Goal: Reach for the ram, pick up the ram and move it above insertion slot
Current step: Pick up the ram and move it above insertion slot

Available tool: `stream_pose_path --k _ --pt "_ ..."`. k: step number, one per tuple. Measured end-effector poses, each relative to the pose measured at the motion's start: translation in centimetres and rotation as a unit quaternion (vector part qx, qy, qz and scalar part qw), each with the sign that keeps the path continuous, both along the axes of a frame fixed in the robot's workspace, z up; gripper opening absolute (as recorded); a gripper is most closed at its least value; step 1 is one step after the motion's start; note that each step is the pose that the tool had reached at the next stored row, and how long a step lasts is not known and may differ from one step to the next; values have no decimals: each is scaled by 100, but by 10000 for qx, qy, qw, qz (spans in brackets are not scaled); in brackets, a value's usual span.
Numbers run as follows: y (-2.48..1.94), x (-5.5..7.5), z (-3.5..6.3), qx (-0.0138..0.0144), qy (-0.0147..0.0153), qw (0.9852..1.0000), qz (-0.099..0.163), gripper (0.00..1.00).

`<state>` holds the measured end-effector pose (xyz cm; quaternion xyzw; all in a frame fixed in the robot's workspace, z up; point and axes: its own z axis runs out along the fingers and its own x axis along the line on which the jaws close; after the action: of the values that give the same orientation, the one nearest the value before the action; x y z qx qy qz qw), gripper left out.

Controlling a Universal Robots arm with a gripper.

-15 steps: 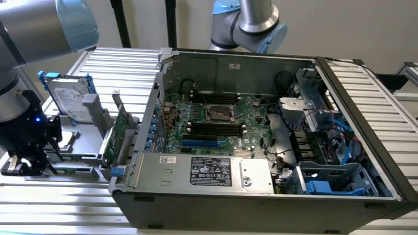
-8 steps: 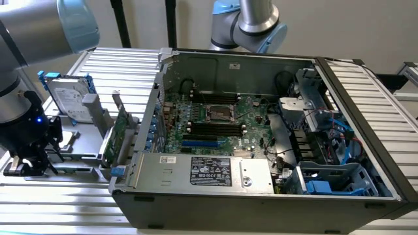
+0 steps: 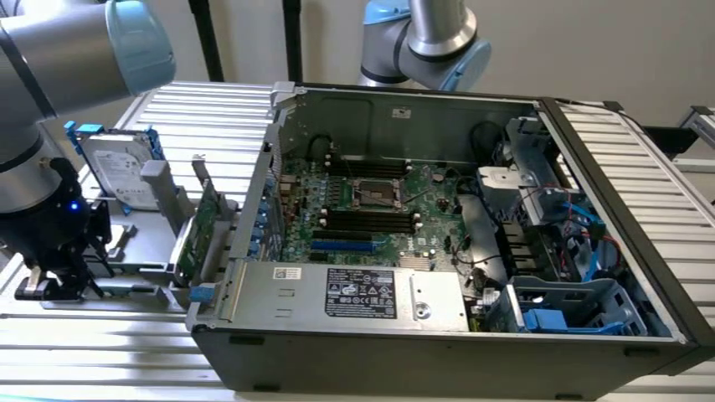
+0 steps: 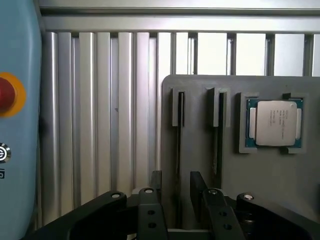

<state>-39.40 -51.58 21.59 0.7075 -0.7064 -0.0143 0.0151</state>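
Ribbed aluminium table [image 3: 201,105] carrying an open computer case [image 3: 447,352] and, at the exterior view's left, a matte grey holder plate [image 4: 200,85]. The gripper [image 4: 177,185] hangs low over this plate, its black jaws partly open and clamping nothing. Between them runs one of two narrow upright grooves [image 4: 220,130]. The thin dark edge in it is judged to be the ram [image 4: 179,130], seen edge-on. It is well apart from the insertion slot [image 3: 363,219], a long black socket among parallel ones on the green motherboard [image 3: 436,188]. A square, silver-lidded processor [image 4: 275,122] lies in a recess beside the grooves. Step in hand: the reach, judged nearly complete, with the pick-up not yet made. A grasp would call for the pads to meet the stick's flat faces squarely, since so thin a board offers little to hold.
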Motion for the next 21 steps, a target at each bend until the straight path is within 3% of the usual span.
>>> stream_pose_path --k 5,17,19,21 --pt "39 0 -77 1 -1 10000 50 36" --pt "46 13 -171 0 8 9999 114 36" --pt "46 14 -177 0 12 9999 116 35" --pt "46 14 -180 0 18 9999 117 22"
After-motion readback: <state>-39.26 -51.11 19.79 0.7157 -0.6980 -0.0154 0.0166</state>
